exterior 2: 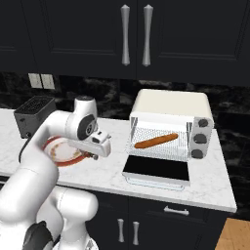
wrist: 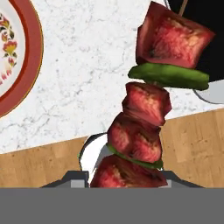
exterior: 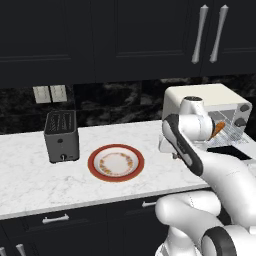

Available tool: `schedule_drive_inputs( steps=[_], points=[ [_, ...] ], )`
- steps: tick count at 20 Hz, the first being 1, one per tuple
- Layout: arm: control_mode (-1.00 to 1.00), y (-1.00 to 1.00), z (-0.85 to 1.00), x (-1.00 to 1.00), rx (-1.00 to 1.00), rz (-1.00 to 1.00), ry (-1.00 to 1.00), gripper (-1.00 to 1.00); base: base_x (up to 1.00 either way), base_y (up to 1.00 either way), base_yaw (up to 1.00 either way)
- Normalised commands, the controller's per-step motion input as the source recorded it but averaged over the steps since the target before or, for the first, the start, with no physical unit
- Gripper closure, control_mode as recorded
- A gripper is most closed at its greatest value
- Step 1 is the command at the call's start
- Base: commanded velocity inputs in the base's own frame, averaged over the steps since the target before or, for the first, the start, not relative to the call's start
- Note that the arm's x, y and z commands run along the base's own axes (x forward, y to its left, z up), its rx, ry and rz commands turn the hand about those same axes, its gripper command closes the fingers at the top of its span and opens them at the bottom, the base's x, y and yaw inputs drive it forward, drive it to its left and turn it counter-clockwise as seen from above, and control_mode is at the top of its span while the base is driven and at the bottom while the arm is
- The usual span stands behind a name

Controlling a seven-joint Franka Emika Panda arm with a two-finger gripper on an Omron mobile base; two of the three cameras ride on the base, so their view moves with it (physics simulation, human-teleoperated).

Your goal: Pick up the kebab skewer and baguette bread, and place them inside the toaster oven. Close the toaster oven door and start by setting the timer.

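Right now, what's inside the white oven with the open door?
The baguette bread lies slanted on the wire rack inside the toaster oven. From the left base view the arm covers most of the inside.

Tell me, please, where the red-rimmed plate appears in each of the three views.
Left base view: plate at centre, right of the slot toaster.
Right base view: plate at left, partly behind the arm.
Hand view: plate in the upper left corner, left of the kebab skewer.
Shared landmark: the white marble counter under it.
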Motion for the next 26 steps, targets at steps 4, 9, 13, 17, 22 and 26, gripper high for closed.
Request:
schedule_drive_inputs(
  steps=[4, 9, 13, 17, 22, 26],
  points=[
    [-1.00, -1.00, 0.45, -0.04, 0.00, 0.00, 0.00, 1.00, 0.00, 0.00, 0.00],
    [-1.00, -1.00, 0.35, 0.00, 0.00, -0.04, 0.00, 1.00, 0.00, 0.00, 0.00],
    [-1.00, -1.00, 0.23, 0.23, 0.00, -0.07, 0.02, 1.00, 0.00, 0.00, 0.00],
    [-1.00, -0.86, 0.02, 0.48, 0.00, -0.12, 0.00, 1.00, 0.00, 0.00, 0.00],
    [-1.00, -0.55, 0.00, 0.66, 0.00, -0.21, 0.03, 1.00, 0.00, 0.00, 0.00],
    [-1.00, -0.25, -0.04, 0.22, 0.06, -0.17, 0.01, 1.00, 0.00, 0.00, 0.00]
  ],
)
